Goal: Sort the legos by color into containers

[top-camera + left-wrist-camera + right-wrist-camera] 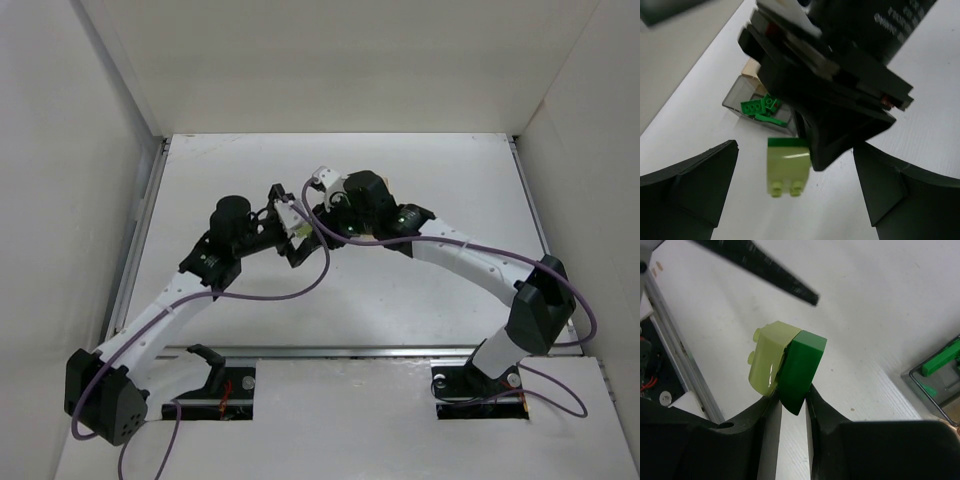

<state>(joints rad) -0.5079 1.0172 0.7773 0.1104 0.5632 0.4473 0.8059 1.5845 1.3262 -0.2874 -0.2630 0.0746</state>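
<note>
Pincer at right [792,396] clamps glossy green brick [802,365] abutting studded pale brick [767,360].

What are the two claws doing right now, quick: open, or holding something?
Left gripper: open, holding nothing.
Right gripper: shut on a dark green brick with a pale yellow-green brick stuck to it.

The top camera looks steeply down from behind the arm bases, far enough off to hold the whole table [420,180]. The left wrist camera sits close behind the left fingers [690,185] and faces roughly 2 o'clock across it. The right wrist camera faces roughly 10 o'clock, very near. Both wrist views share the joined bricks [786,170] and the grey box [736,97]; in the right one the box [914,380] lies at 3 o'clock.
</note>
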